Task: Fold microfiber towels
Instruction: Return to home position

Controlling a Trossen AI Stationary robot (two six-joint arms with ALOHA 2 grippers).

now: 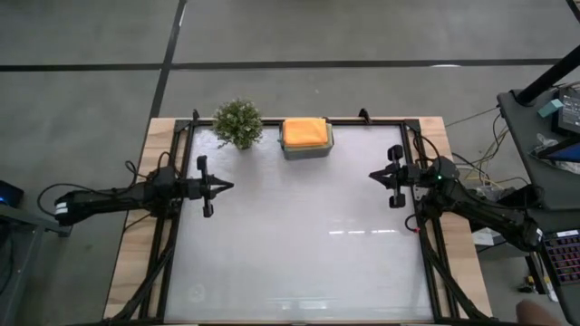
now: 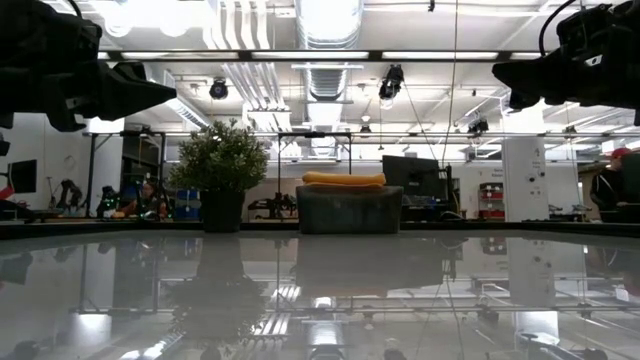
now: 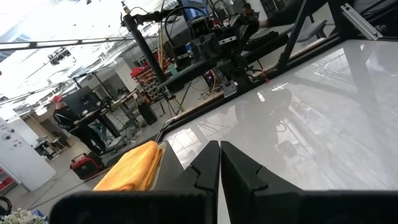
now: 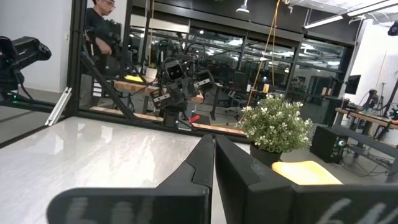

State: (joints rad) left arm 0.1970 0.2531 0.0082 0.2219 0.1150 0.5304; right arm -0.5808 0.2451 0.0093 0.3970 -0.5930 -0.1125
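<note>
Holds the left arm stretched in from 9 o'clock, with the left gripper aimed toward 3 o'clock, fingers pressed together. Holds the right arm in from 3 o'clock, right gripper aimed toward 9 o'clock, fingers likewise together. Carries both raised, well apart.

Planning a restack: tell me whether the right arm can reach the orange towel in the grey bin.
Probably yes: the orange microfiber towel lies uncovered atop the grey bin, only bare table between it and the right pincer.
</note>
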